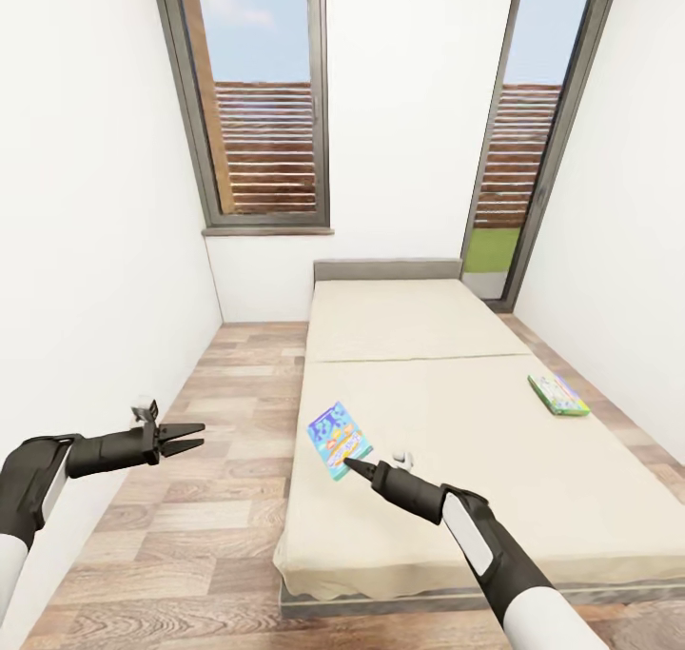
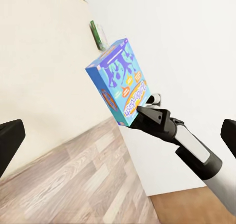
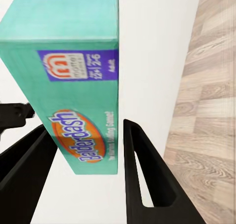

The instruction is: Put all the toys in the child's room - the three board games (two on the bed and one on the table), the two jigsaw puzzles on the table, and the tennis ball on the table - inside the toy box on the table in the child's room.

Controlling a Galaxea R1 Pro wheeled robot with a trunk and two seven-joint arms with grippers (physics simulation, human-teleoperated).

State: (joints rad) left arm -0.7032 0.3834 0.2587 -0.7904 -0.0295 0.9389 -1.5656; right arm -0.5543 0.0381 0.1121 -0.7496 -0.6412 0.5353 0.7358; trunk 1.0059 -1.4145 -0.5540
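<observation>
The blue Balderdash board game [image 1: 339,440] is held up off the bed [image 1: 533,498], tilted, with the right gripper [image 1: 354,464] clamped on its lower edge. Seen along that gripper, the box's teal side [image 3: 78,81] sits between the two black fingers [image 3: 142,170]. Well beyond it, out past the right gripper near the mattress's far side edge, the green-edged board game [image 1: 558,394] lies flat on the beige mattress. The left gripper [image 1: 190,437] hangs over the wood plank floor [image 1: 190,498] beside the bed, holding nothing, its jaws spread wide apart. Two tall dark-framed windows [image 1: 262,98] stand in the far wall behind the grey headboard [image 1: 387,269].
</observation>
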